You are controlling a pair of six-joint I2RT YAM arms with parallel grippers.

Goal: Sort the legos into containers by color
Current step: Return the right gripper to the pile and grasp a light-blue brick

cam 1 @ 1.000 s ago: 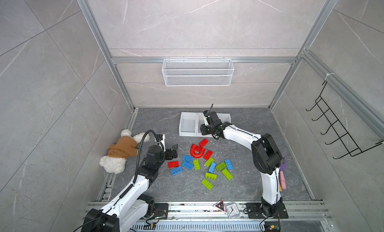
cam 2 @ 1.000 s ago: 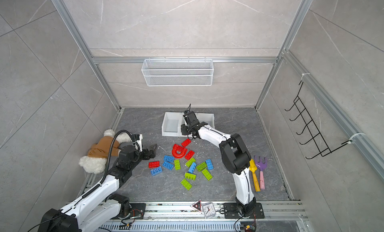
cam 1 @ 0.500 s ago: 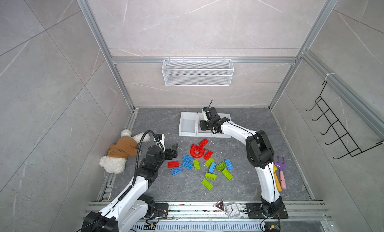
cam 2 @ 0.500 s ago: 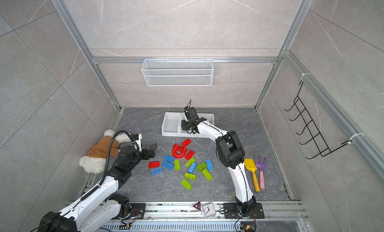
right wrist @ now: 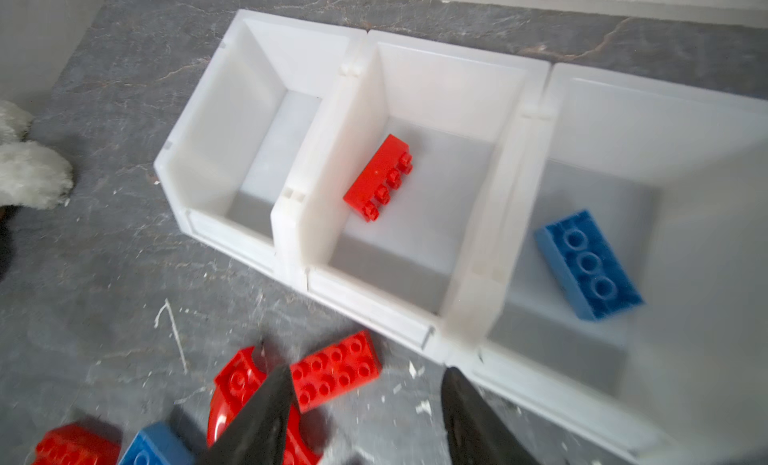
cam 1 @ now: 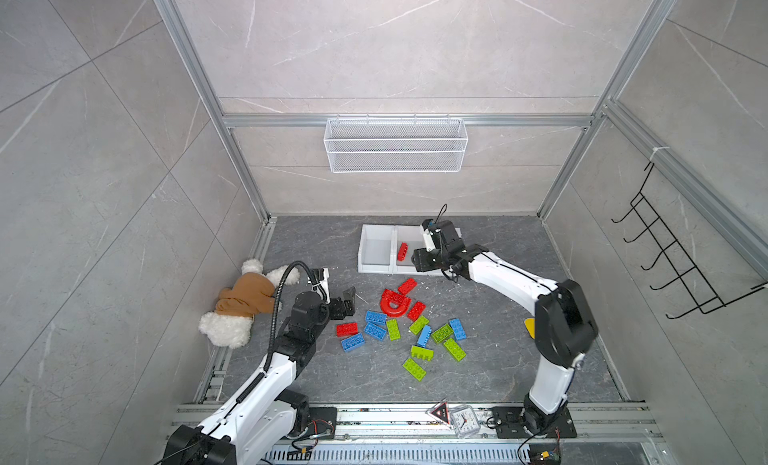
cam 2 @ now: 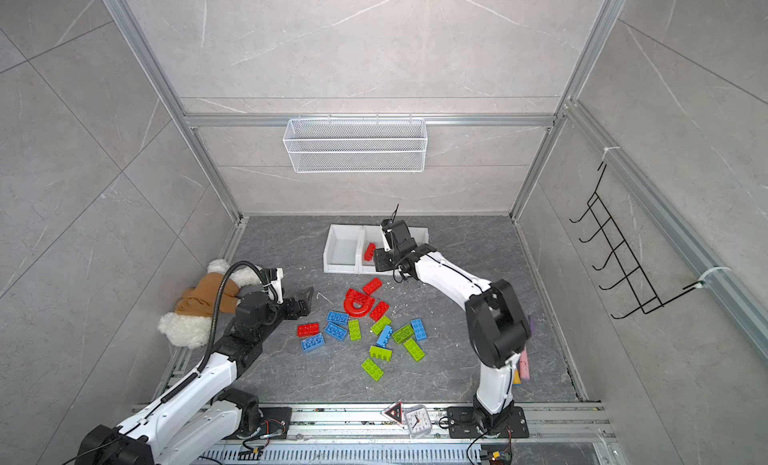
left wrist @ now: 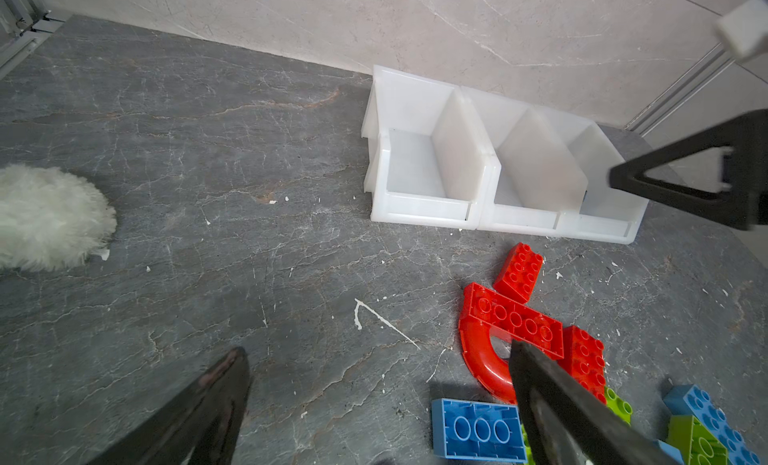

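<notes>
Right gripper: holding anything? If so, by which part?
Nothing is held. The right gripper is open with nothing between its jaws; the red brick lies loose in the middle bin.

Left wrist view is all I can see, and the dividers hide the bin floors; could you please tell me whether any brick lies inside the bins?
Observer: Yes, a red brick lies on its side in the middle bin.
Operator: Thank you. And on either side of it?
Observer: A blue brick lies in the end bin farthest from the plush toy.
Operator: And the last one?
Observer: The last bin, on the plush toy's side, holds nothing.
</notes>
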